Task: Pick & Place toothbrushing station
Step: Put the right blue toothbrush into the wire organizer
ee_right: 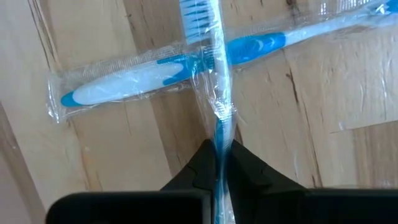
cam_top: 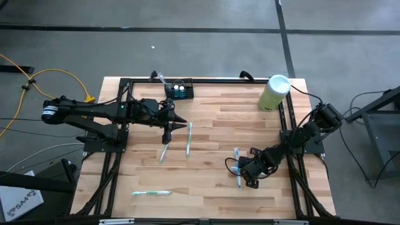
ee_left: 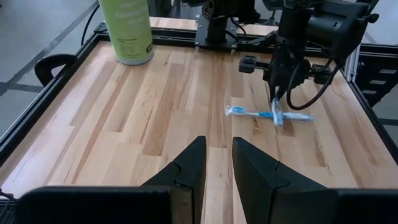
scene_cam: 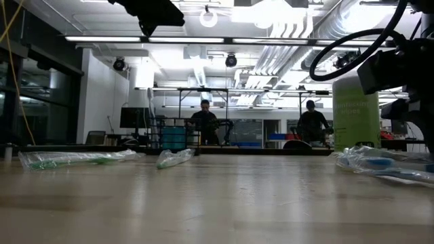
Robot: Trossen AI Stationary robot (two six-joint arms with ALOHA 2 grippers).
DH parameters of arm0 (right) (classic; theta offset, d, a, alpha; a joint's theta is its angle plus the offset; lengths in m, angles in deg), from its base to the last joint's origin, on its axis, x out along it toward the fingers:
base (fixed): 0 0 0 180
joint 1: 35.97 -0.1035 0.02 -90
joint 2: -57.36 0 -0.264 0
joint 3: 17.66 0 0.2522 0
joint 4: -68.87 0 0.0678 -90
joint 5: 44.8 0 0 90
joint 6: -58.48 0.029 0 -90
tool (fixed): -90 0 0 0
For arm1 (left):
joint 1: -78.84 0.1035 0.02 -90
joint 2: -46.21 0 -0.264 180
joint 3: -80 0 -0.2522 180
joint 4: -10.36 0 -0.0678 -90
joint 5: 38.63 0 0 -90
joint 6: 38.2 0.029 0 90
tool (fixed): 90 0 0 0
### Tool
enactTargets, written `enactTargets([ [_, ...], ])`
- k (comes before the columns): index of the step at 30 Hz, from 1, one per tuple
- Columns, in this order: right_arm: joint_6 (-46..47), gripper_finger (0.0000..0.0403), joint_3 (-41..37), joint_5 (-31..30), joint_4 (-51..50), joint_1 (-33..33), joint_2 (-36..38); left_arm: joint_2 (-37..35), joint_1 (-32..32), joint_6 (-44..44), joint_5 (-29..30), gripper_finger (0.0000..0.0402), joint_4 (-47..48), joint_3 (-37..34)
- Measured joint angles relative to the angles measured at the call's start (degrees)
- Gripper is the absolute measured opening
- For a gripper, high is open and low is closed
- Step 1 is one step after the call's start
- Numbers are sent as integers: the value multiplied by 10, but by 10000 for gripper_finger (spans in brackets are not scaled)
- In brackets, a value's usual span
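Observation:
The toothbrushing station (cam_top: 179,91), a small black slotted holder, stands at the table's far edge. At the right, two blue toothbrushes in clear wrappers cross each other. My right gripper (ee_right: 219,149) points down and is shut on one of them (ee_right: 211,74). The other blue toothbrush (ee_right: 155,71) lies flat on the table beneath it. My left gripper (ee_left: 217,158) hovers open over the table's left half, level, with nothing between its fingers. My right gripper pinches the wrapped blue toothbrush's handle (ee_right: 219,127) between its two fingers, coming from above. The toothbrush runs on ahead of the fingers, its bristle head (ee_right: 198,15) at the far end, and crosses over the other blue toothbrush.
Two green wrapped toothbrushes (cam_top: 164,150) (cam_top: 188,139) lie just in front of my left gripper, and a third (cam_top: 151,194) near the front edge. A pale green cylinder with a white lid (cam_top: 275,92) stands at the far right. People work in the room beyond the table.

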Motion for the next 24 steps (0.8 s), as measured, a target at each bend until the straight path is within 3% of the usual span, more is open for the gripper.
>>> enactTargets([
  [6, 0, 12, -1, 16, 5, 4, 30, 0, 0, 0, 0, 75, 0, 0],
  [15, -8, 12, 0, -23, 12, 19, 96, 0, 0, 0, 0, 75, 1, 0],
  [24, -96, 12, 0, -39, 137, 62, 116, 0, 0, 0, 0, 75, 1, 0],
])
